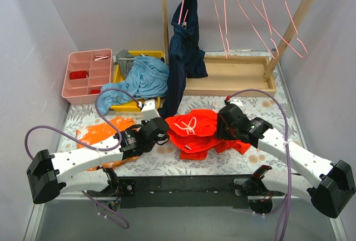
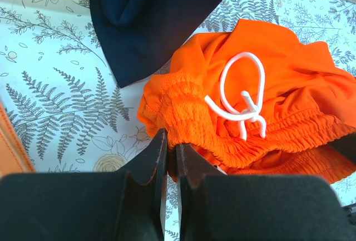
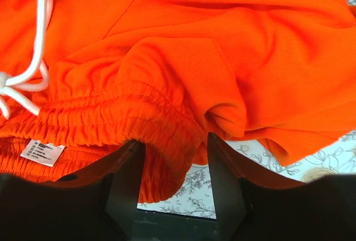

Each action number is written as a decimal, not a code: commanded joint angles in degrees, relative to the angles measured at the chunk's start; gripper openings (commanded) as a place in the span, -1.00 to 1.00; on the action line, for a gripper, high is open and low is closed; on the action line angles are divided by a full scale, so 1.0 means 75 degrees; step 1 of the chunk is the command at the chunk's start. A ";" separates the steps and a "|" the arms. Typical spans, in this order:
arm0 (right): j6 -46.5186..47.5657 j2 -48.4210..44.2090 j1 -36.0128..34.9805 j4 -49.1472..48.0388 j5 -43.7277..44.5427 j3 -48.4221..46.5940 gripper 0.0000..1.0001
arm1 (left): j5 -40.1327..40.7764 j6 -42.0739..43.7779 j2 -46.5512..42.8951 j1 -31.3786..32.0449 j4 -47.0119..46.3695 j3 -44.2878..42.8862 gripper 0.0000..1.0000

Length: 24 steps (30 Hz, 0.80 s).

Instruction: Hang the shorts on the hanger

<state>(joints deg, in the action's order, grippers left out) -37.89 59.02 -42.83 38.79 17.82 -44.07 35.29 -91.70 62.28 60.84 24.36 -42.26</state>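
Note:
The red-orange shorts (image 1: 201,129) lie crumpled on the fern-print table between both arms, white drawstring up. My left gripper (image 1: 164,131) is shut on the left end of the elastic waistband (image 2: 183,113); its fingers pinch the fabric. My right gripper (image 1: 222,127) is open, its jaws either side of a fold of the waistband (image 3: 167,135) on the shorts' right side. Several pink wire hangers (image 1: 256,7) hang on the wooden rack at the back.
A navy garment (image 1: 186,52) hangs from the rack (image 1: 233,77) down to the table, just behind the shorts. A lighter orange garment (image 1: 103,132) lies under my left arm. A yellow bin with a blue garment (image 1: 142,79) and a pink compartment tray (image 1: 86,74) sit back left.

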 commanded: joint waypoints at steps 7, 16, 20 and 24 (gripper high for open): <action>-0.0573 -0.0170 -0.0372 0.0087 0.0491 0.0173 -0.91 | 0.0087 0.0342 0.0016 -0.0143 0.0314 -0.0364 -1.00; 0.0445 -0.0207 -0.0372 0.2057 0.1713 -0.4454 -0.97 | 0.0523 0.3270 -0.0745 -0.0389 0.0668 -0.3503 -1.00; 0.1148 0.0508 -0.0372 0.2820 0.1760 -0.6799 -0.97 | -0.0087 0.4339 -0.0173 -0.0389 0.1040 -0.6019 -1.00; 0.1395 0.0848 -0.0372 0.3101 0.1865 -0.8020 -0.97 | -0.0907 0.4633 0.0589 -0.0389 0.1719 -0.7816 -1.00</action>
<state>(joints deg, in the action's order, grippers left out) -31.81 62.85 -45.50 56.01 29.02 -98.76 33.50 -63.79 63.83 58.24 33.01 -91.48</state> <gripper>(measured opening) 0.044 0.046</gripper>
